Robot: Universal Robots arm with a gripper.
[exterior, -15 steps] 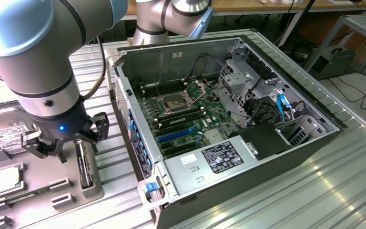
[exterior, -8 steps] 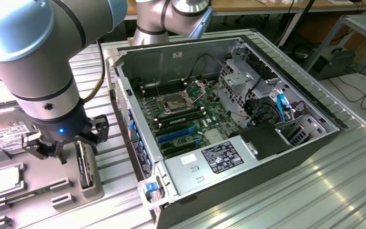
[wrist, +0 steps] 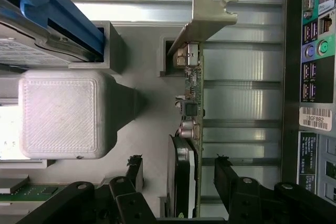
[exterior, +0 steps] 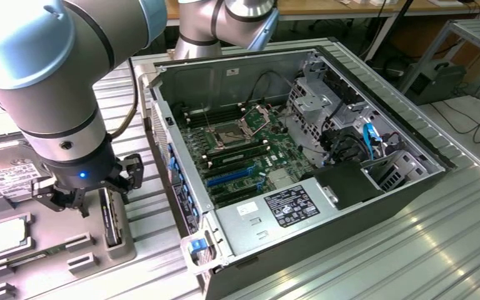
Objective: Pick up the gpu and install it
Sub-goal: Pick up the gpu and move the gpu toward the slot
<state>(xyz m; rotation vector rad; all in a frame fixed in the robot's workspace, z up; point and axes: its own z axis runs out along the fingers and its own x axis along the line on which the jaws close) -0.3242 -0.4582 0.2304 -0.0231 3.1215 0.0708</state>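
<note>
Poised with gripper released astride the gpu, stood edge-on near the gray holder's edge for pinching from 2 sides

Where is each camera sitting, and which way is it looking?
Exterior view: sits up high, off the arm, looking down on the open computer case and the grey tray. The arm and its gripper show at the exterior view's left.
Wrist view: sits on the wrist, looking down past the gripper onto the gpu, which stands on edge in the tray. The two black fingers show, open on either side of it.
Shared: both see the gripper, the gpu, the tray and the case.
</note>
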